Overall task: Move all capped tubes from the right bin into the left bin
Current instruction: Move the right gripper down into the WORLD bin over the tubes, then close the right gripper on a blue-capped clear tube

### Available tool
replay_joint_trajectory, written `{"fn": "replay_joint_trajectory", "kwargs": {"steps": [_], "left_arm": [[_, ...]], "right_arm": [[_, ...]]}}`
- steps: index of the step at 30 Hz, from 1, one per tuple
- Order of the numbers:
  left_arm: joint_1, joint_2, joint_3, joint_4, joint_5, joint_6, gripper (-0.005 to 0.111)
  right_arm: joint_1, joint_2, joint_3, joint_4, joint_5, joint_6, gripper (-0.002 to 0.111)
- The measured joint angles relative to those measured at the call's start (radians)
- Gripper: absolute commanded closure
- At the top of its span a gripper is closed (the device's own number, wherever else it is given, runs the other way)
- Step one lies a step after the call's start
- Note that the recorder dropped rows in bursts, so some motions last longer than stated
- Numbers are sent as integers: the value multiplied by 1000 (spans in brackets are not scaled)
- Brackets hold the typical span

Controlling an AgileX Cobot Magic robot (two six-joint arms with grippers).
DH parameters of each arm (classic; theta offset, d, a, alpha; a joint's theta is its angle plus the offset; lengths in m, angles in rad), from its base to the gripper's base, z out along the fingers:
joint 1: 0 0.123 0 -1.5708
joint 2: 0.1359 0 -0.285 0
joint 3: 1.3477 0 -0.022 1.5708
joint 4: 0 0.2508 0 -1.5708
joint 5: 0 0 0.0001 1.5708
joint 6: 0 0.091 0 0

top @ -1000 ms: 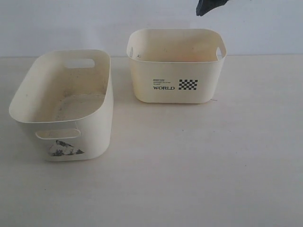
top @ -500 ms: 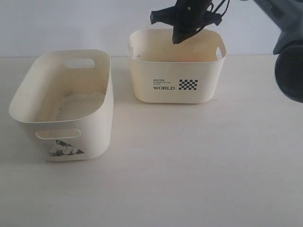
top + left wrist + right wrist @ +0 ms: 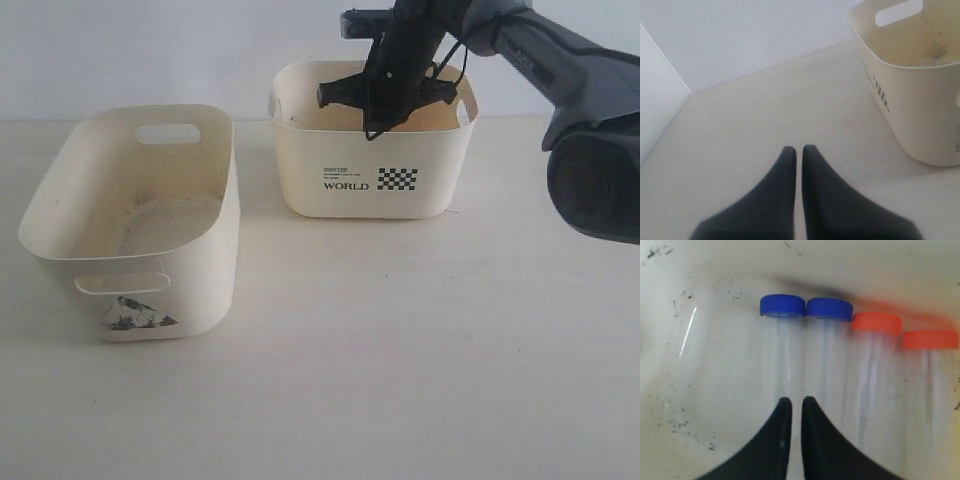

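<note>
Several capped tubes lie side by side on the floor of the right bin (image 3: 350, 160), the "WORLD" tub. Two have blue caps (image 3: 782, 306) (image 3: 829, 309) and two have orange caps (image 3: 876, 322) (image 3: 930, 340). My right gripper (image 3: 796, 401) hangs inside that bin just above the leftmost blue-capped tube, with its jaws almost together and nothing between them. From outside, the right gripper (image 3: 372, 128) dips below the bin's rim. The left bin (image 3: 215, 250) stands empty at the left. My left gripper (image 3: 799, 149) is shut over bare table beside the left bin (image 3: 910, 110).
The right arm (image 3: 580, 90) reaches in from the right edge over the table. A white wall (image 3: 150, 50) runs behind both bins. Light table surface (image 3: 400, 350) spreads in front of the bins.
The right arm has swung in from the top and lowered its gripper into the right bin. Neither bin has moved.
</note>
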Motion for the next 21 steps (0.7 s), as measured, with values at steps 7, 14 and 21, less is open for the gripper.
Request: {"fn": "replay_joint_trajectory", "kwargs": {"steps": [7,14,21], "left_arm": [[0,0,0,0,0,0,102],[0,0,0,0,0,0,102],[0,0,0,0,0,0,102]], "right_arm": [[4,35,0,-5,-92,29,46],[10,76,0,-6,-100,37,48],[10,106,0,-10,-110,42,48]]}}
